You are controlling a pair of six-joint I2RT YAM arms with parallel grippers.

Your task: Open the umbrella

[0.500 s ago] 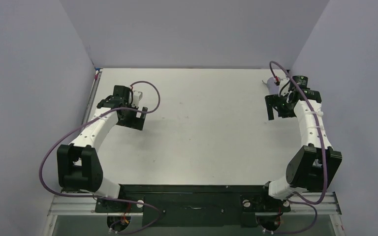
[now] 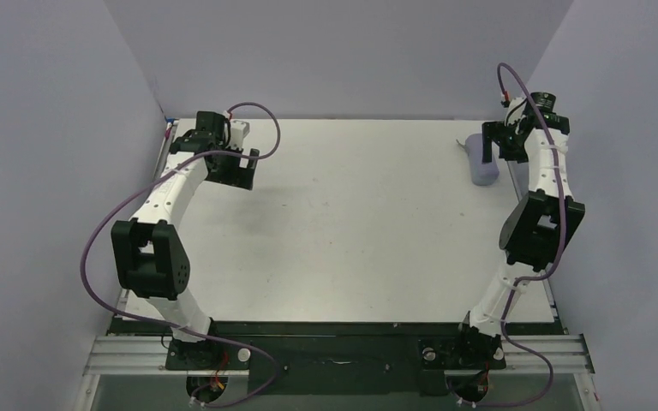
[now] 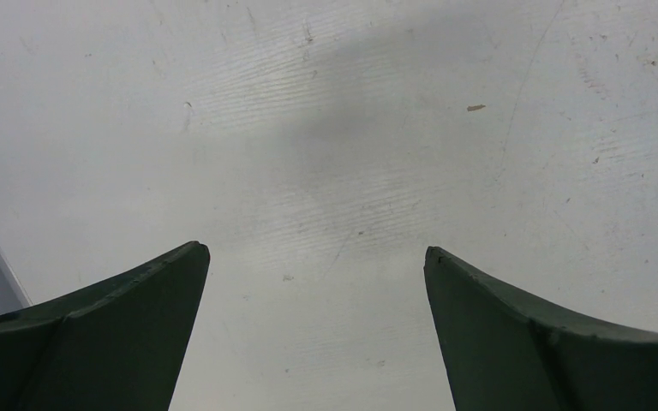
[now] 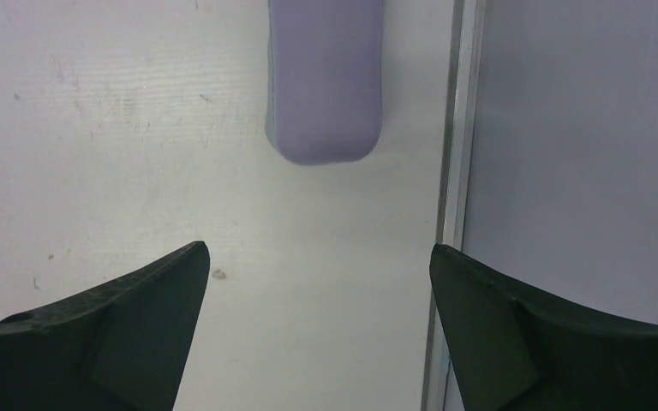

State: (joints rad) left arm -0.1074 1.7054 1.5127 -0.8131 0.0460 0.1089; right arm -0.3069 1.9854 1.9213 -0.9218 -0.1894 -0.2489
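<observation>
Lavender, smooth, all closed up: umbrella (image 2: 484,163), or maybe its case, can't tell, lies at far right edge of table (image 2: 351,223), by the wall (image 2: 617,128). Nothing opened yet. Right gripper (image 4: 317,250) hovers near it, fingers spread, empty; left gripper (image 3: 315,248) ditto, well apart.

No legible txt, labels, brand marks or nos. anywhere: nothing on the white scuffed surface (image 2: 360,214), nothing on the lavender rounded object (image 4: 326,77), nothing on the arms.
</observation>
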